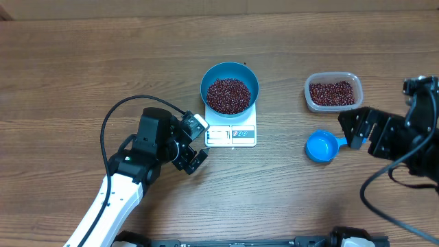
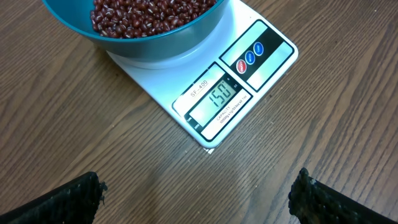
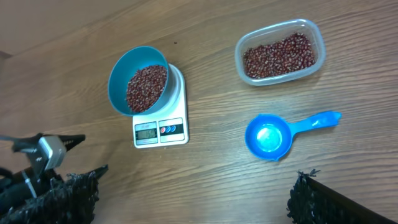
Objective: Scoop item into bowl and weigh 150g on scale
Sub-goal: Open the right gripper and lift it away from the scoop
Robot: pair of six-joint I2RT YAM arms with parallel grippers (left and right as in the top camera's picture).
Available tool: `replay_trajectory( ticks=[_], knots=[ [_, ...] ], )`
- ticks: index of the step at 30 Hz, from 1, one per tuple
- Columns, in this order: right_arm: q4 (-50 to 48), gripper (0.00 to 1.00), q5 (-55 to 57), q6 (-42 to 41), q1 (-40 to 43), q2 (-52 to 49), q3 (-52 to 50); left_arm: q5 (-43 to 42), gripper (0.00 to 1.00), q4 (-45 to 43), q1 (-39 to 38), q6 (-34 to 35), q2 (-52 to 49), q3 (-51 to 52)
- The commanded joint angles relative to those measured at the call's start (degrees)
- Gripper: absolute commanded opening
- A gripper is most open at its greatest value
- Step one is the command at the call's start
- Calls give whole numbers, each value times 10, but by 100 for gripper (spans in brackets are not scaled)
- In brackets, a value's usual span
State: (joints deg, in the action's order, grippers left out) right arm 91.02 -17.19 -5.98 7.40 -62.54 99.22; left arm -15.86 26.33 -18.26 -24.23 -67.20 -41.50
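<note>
The left pincer (image 1: 198, 143) is released, jaws wide and empty, low over the counter (image 1: 82, 62), just beside the front left corner of the scale (image 1: 231, 135) but apart from it. The right pincer (image 1: 354, 129) is likewise released and empty, high above the scoop (image 1: 320, 146), which lies cup upward on the counter and looks empty. The bowl (image 1: 252, 77) sits on the scale and holds the beans (image 1: 228, 95). In the left wrist view the display (image 2: 214, 99) reads 150, so I judge the weighing met. Risk from here: the left pincer is close enough that a careless withdrawal could nudge the scale or bowl, upsetting the reading or spilling beans. Its cable (image 1: 110, 116) loops nearby and could drag. A low sweep of the right arm could knock the scoop, or the tub (image 1: 309, 95) of spare beans just behind it. Nothing else appears to obstruct either arm's retreat.
</note>
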Motion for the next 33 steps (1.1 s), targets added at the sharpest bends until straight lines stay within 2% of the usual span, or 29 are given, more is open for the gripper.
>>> replay_trajectory(
  ticks=[1,9,13,19,20,23,33],
  knots=[
    [13,100,-10,-2,-3,3,10,-1,100,0,2,-11,-3,3],
    [18,100,19,20,-3,1,9,-1,100,0,2,-11,-3,3],
    [-57,100,21,77,-3,7,-27,-1,100,0,2,-11,-3,3],
    [-274,100,21,80,-29,62,-139,-1,100,0,2,-11,-3,3],
    [-351,100,21,80,-35,93,-191,-1,100,0,2,-11,-3,3],
    [-458,100,20,93,-36,144,-275,-1,100,0,2,-11,-3,3],
    [-732,100,21,139,-37,315,-557,-1,99,0,2,-11,-3,3]
  ],
)
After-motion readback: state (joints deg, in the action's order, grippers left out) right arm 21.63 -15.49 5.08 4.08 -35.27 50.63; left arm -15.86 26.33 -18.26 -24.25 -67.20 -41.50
